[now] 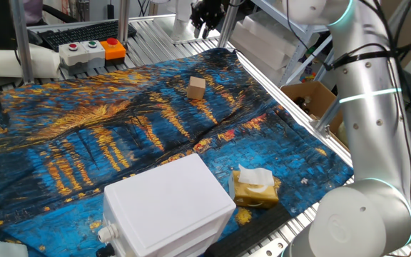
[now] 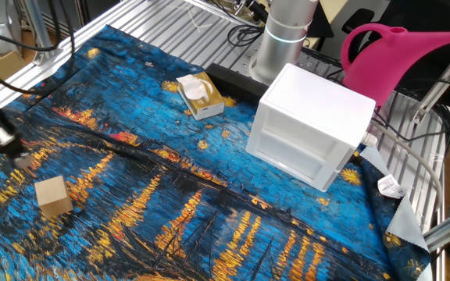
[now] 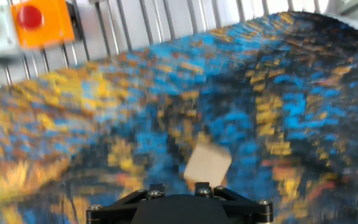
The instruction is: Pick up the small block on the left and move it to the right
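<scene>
The small block, a plain tan wooden cube, sits on the blue and yellow cloth towards its far side. It also shows in the other fixed view and, blurred, in the hand view just ahead of the hand. My gripper hangs in the air above the cloth, near the block, touching nothing. Its dark fingers look spread apart and hold nothing. In the other fixed view it is a blur at the left edge. The hand view shows the hand's black body.
A big white plastic box stands on the near part of the cloth. A yellow-brown lump with white tissue lies beside it. A button box sits beyond the cloth's far edge. A pink watering can stands behind the white box.
</scene>
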You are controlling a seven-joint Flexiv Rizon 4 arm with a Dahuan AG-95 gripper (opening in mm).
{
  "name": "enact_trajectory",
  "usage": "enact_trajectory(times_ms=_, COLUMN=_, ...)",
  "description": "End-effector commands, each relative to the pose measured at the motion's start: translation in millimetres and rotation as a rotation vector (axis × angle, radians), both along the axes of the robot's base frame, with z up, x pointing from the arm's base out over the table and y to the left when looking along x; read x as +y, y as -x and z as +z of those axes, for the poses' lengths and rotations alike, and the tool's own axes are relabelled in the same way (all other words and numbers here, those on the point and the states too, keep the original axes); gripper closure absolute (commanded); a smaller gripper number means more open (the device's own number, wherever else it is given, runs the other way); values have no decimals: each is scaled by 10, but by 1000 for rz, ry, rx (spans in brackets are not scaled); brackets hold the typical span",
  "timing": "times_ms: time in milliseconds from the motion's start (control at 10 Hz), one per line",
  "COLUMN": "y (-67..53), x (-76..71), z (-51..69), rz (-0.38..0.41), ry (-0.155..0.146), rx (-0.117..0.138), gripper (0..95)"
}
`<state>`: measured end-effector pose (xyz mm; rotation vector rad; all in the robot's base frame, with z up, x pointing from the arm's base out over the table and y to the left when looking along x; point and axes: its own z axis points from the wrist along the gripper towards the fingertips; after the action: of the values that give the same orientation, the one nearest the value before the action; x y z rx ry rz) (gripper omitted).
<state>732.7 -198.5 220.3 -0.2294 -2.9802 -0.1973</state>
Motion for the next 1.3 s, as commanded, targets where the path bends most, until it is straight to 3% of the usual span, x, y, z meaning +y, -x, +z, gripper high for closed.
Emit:
enact_trajectory(times_ms=100, y=-200, x=-139, z=-185, rz=2, ry=70, rx=-184, gripper=190)
enact_trajectory(times_ms=600, y=-183, x=-164, z=-189, rz=54, ry=71, rx=-157, gripper=190)
enact_trajectory(times_ms=1300, y=-165, x=-178, z=-246, rz=59, ry=63, rx=-159, gripper=190)
